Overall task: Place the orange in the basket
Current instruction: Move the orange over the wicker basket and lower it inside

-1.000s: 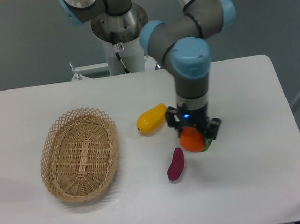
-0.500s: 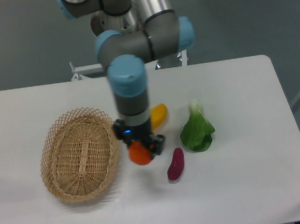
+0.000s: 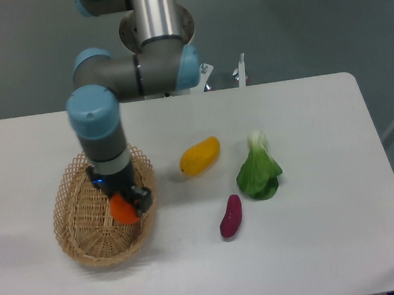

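The orange [image 3: 124,208] is a small bright-orange fruit held between the fingers of my gripper [image 3: 125,204], which is shut on it. The gripper points straight down over the oval tan wicker basket [image 3: 75,203] at the left of the table, above the right half of its bowl. The orange hangs over the basket's inside; whether it touches the weave I cannot tell. The arm's wrist hides part of the basket's far rim.
An elongated yellow-orange fruit [image 3: 199,156] lies right of the basket. A green leafy vegetable [image 3: 259,171] sits further right, and a dark purple eggplant-like piece [image 3: 230,216] lies below them. The robot base [image 3: 154,24] stands behind the table's far edge.
The gripper has carried the orange leftward, from beside the leafy vegetable, past the yellow fruit, to above the basket. The other items have not moved.
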